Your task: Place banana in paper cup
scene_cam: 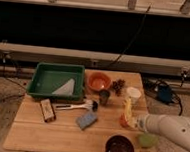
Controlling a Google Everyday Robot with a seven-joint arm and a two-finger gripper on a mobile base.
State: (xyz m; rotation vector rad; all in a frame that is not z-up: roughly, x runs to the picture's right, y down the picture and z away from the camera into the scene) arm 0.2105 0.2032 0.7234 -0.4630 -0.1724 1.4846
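**Robot arm and banana beside waiting paper cup**

A dim room with a dark wall panel and trailing cables frames a pale wooden counter [58,137] crowded with kitchen odds and ends. The robot's white arm [171,128] reaches in from the right edge, its hand [132,122] low over the counter at the near end of the small, slim, pale-yellow banana [127,109]; whether the hand is wide, narrow or already gripping the fruit cannot be told. The banana is raised off the counter, just in front of the white cylindrical paper cup [133,93], which stands upright near the right rear of the counter. A small dark metal-looking cup [104,96] and an orange bowl [99,81] sit to the left of the paper cup, with a cluster of dark grapes [118,85] between the bowl and the cup.

The step in hand appears to be the lift. Done well, it likely calls for a firm hold on the banana, a clean lift clear of the rim, then tipping the fruit on end so it drops into the narrow mouth without toppling the light cup.
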